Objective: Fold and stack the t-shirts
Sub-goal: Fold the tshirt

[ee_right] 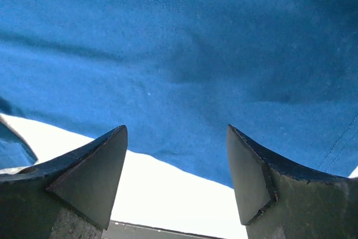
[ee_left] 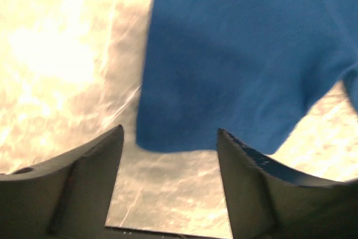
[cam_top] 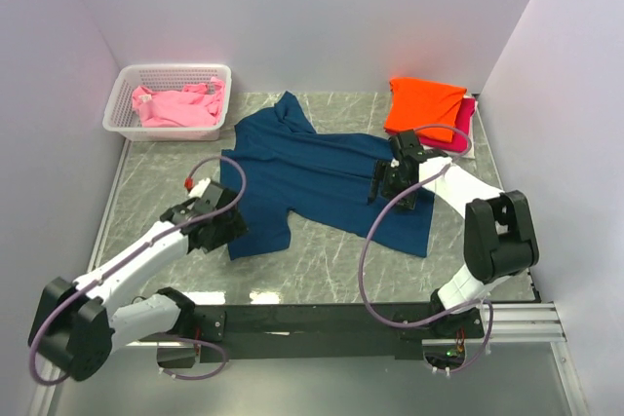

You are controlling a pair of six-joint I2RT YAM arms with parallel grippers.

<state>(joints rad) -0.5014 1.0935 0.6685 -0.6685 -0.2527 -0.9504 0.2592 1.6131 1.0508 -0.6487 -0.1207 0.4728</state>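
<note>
A large dark navy t-shirt (cam_top: 322, 177) lies spread on the table, one sleeve toward the back. My left gripper (cam_top: 228, 231) is open just off the shirt's near-left corner. In the left wrist view that corner (ee_left: 224, 54) lies just beyond the open gripper (ee_left: 168, 132), with bare table between the fingers. My right gripper (cam_top: 383, 182) is open over the shirt's right part. In the right wrist view the gripper (ee_right: 177, 129) is open and empty at an edge of the navy cloth (ee_right: 184, 54). A folded orange t-shirt (cam_top: 424, 104) lies on a magenta one (cam_top: 462, 132) at the back right. A pink t-shirt (cam_top: 180, 106) sits in the basket.
A white plastic lattice basket (cam_top: 128, 87) stands at the back left corner. White walls close the table on the left, back and right. Grey marbled table surface (cam_top: 331, 260) shows in front of the navy shirt.
</note>
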